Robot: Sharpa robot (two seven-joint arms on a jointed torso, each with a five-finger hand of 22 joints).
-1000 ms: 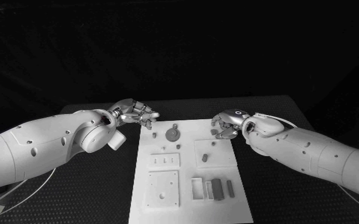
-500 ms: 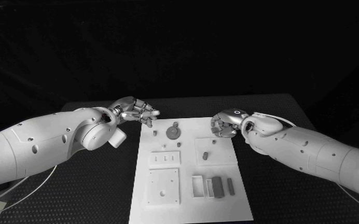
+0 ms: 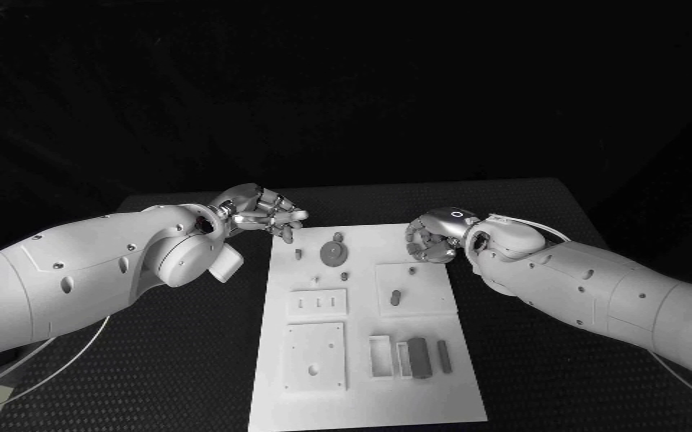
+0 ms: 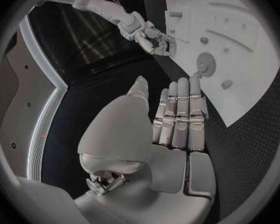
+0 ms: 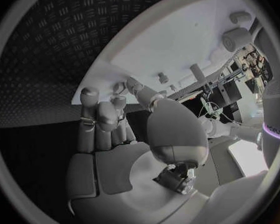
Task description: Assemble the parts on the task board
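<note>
both hands at task board far corners; left hand fingers straight, pressed together, empty; right hand curled, contents unclear.

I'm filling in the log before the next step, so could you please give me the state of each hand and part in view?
left hand: open, empty, at the board's far left corner.
right hand: fingers curled; whether it holds anything is unclear.
task board: flat on the table.
gear: lying flat on the board.
dark block: lying beside a near-side tray.

Lab: black table, dark backdrop.
</note>
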